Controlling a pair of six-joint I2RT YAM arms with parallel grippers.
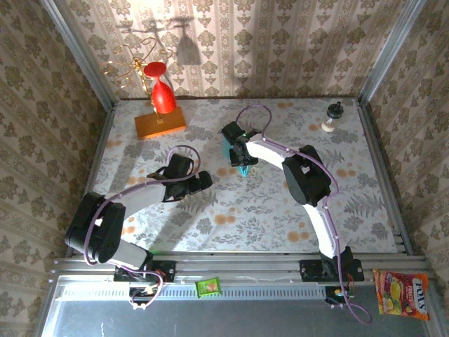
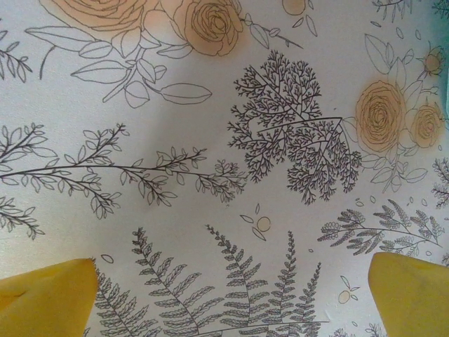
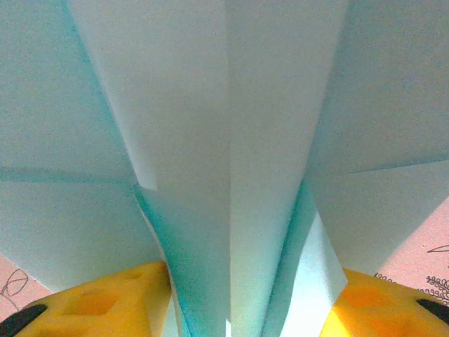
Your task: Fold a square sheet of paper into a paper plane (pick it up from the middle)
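Near the middle of the floral-print table (image 1: 280, 210), the paper plane (image 1: 243, 170) is mostly hidden beneath the right gripper (image 1: 241, 161), with only teal slivers showing, at 2 o'clock from the left gripper (image 1: 205, 181). Up close, its smooth, sharply creased light-blue folds stand between yellow fingers (image 3: 91, 302) set apart; I cannot tell whether they pinch it. The left gripper is spread wide.

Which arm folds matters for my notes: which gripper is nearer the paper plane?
Right. The right gripper is at the paper plane, its yellow fingers flanking the centre fold. The left gripper hangs over bare tablecloth to the plane's left, apart from it.
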